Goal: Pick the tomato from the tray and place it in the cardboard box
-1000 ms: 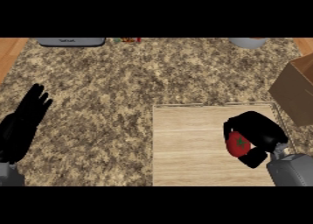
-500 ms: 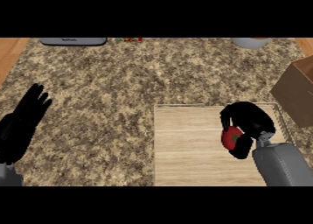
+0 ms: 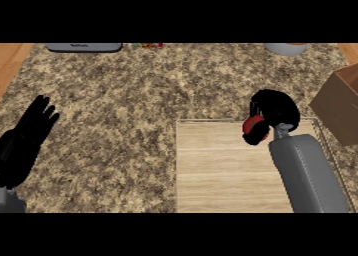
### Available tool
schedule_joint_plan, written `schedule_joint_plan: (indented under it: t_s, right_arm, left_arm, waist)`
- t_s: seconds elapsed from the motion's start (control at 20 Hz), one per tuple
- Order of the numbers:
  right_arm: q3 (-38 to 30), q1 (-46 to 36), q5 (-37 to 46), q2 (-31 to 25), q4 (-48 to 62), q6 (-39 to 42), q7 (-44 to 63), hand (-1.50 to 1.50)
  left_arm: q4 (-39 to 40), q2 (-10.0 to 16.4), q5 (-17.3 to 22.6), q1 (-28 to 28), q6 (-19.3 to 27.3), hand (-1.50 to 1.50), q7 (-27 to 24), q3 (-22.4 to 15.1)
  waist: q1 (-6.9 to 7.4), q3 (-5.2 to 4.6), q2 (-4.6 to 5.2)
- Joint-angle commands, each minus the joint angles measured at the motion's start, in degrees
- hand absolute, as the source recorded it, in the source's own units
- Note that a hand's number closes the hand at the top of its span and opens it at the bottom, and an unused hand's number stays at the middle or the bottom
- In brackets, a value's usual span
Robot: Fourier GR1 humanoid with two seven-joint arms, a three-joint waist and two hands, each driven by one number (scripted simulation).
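My right hand [image 3: 274, 112] is curled round the red tomato [image 3: 252, 128], of which only a patch shows under the fingers. It hangs over the far edge of the wooden tray [image 3: 226, 170], which lies at the lower right of the counter. The brown cardboard box [image 3: 346, 105] stands just to the right of that hand, cut off by the view's edge. Far to the left, my left hand [image 3: 23, 140] rests open on the speckled counter with its fingers straight.
Along the counter's far edge sit a grey appliance [image 3: 84, 47], some small red items [image 3: 146, 45] and a grey bowl [image 3: 287, 48]. Wooden floor strips show at both upper corners.
My right hand has lifted with the tomato and moved away from me, from the tray's middle right to its far edge. The left hand has stayed put.
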Motion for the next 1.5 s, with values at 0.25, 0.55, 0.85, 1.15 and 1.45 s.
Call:
schedule_joint_plan:
  t_s: [0.25, 0.55, 0.85, 1.15, 1.45]
  right_arm:
    - [1.90, -4.84, 1.84, 0.27, -15.01, 1.11, 5.56, 1.50]
    - [0.70, -8.97, 5.21, 1.50, -27.58, 0.89, 15.11, 1.50]
    - [-6.19, -10.65, 4.71, -3.87, -30.60, 2.09, 17.21, 1.50]
    - [-8.97, -15.36, 5.04, -7.78, -26.92, 4.86, 20.27, 1.50]
    - [-15.13, -10.22, 1.88, -16.48, -15.39, -3.49, 7.27, 1.50]
  left_arm:
    - [0.26, 2.11, 2.45, 0.59, -2.15, 0.00, 0.54, 2.99]
    - [0.13, 0.27, 0.41, -0.52, -0.04, 0.00, 1.05, 1.09]
    - [0.59, -0.15, 0.13, -0.25, -0.96, 0.00, -0.29, 0.70]
    - [0.00, -1.06, -0.62, 0.79, -0.43, 0.00, -0.73, 0.72]
    - [1.73, -1.83, -2.12, -0.11, 0.32, 0.00, -1.52, 0.01]
  waist:
    - [-0.82, 0.00, -0.45]
    - [-1.02, 0.00, -0.43]
    - [-0.87, 0.02, -0.21]
    - [-0.50, 0.00, -0.17]
    - [-0.39, 0.03, 0.08]
